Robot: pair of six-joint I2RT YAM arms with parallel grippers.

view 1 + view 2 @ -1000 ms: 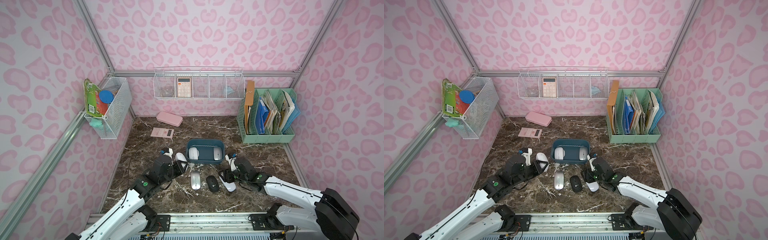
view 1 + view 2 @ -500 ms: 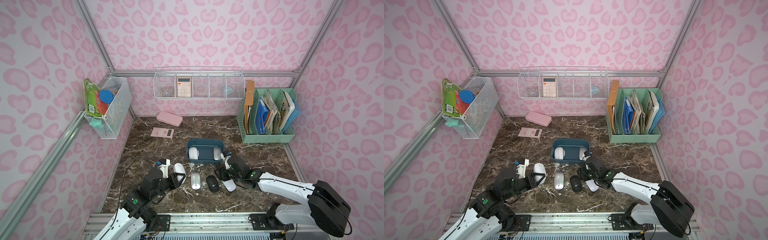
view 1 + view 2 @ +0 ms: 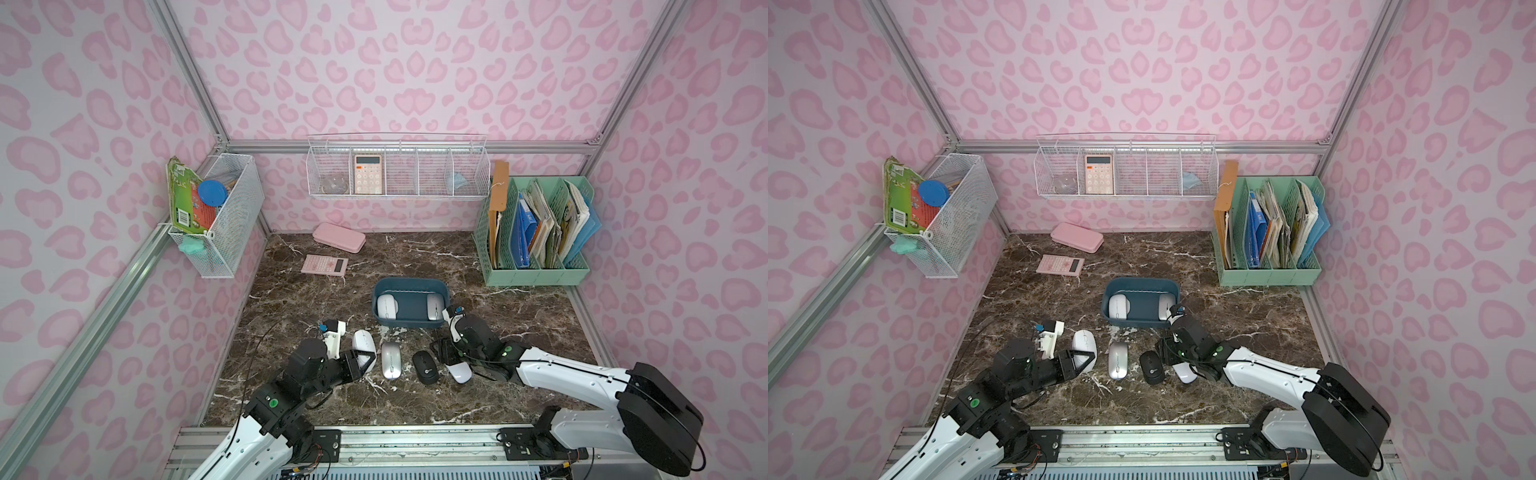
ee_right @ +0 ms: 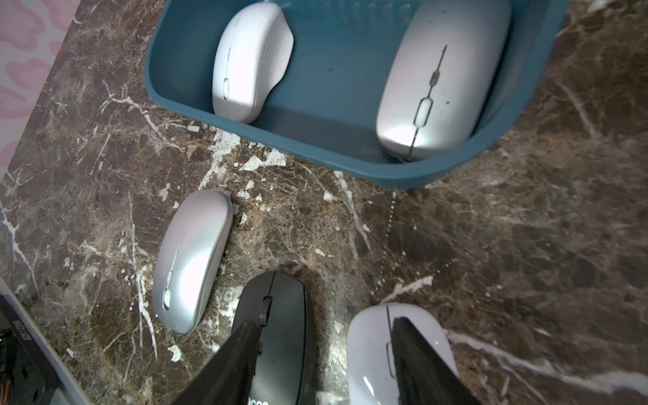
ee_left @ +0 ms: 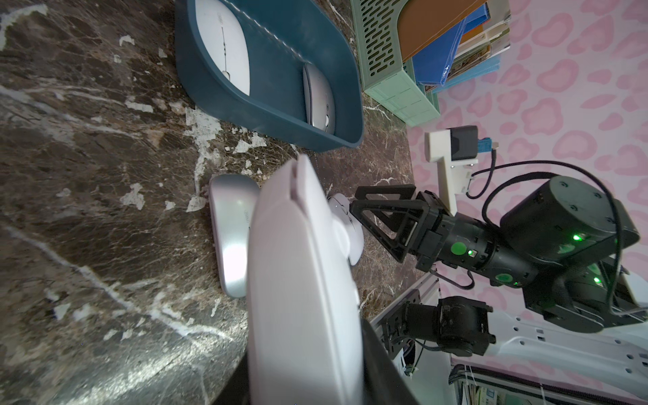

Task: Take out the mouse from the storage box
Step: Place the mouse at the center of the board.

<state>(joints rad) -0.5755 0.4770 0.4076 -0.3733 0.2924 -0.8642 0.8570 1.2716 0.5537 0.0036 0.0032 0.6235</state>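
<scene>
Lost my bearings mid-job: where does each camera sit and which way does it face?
Top views: high above the robot's base, looking down at the table and storage box; both arms show.
Left wrist: on the left arm, along the left pincer, shut on a white mouse, toward the box; right arm shows.
Right wrist: looking down past the open right pincer at the black mouse; only its fingers show.
Shared: both wrist views see the silver mouse.

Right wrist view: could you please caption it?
Open right gripper above glossy black mouse and white mouse; rounded teal plastic tub holds two more mice.
</scene>
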